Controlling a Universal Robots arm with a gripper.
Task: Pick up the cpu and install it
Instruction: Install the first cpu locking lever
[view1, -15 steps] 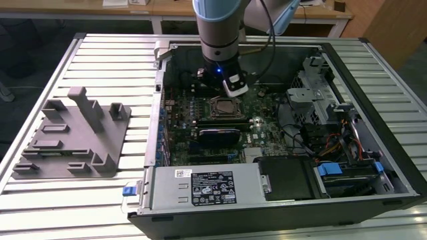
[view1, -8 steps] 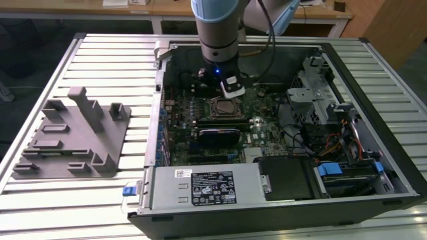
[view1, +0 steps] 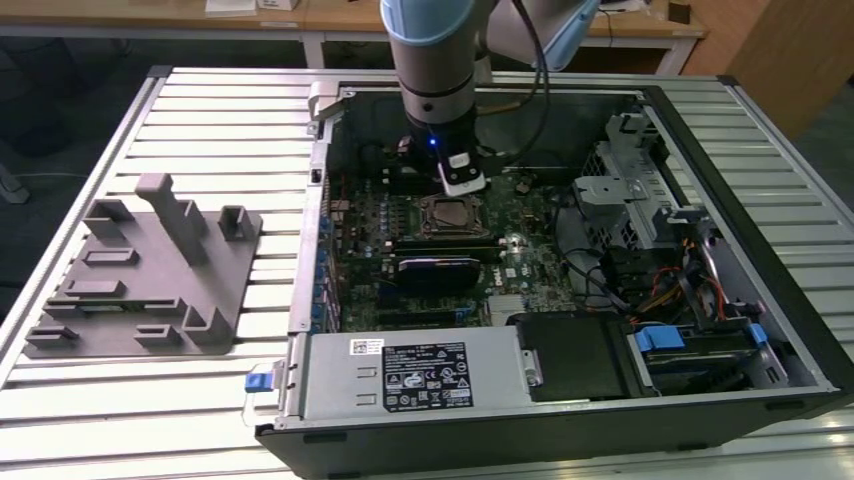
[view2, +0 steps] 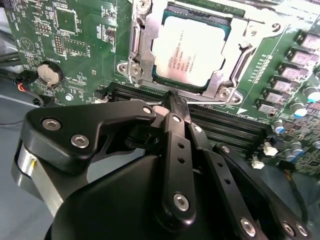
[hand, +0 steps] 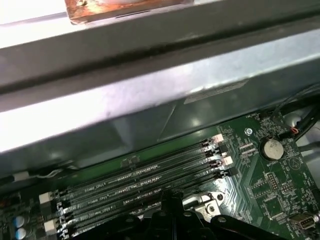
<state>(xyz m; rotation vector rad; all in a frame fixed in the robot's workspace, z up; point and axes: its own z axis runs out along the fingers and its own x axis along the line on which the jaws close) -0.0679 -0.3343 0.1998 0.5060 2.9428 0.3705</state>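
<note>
The cpu (view2: 192, 47), a silver square with a pale rim, lies flat inside the socket frame (view2: 139, 55) on the green motherboard; the exterior view shows the cpu (view1: 447, 213) in the middle of the open computer case. My gripper (view2: 174, 101) hangs just beside the socket, over the memory slots (view2: 225, 125). Its black fingers meet at the tips with nothing between them. In the exterior view the gripper (view1: 461, 186) sits a little above and behind the socket. In the first wrist view the gripper (hand: 170, 196) shows as joined tips above the memory slots (hand: 140, 180).
A grey moulded tray (view1: 140, 275) with upright posts stands on the slatted table at the exterior view's left. Inside the case are a power supply (view1: 414, 375), a drive cage (view1: 641, 190) and cables. A coin battery (view2: 49, 74) sits near the socket. The case wall (hand: 150, 100) rises close behind the slots.
</note>
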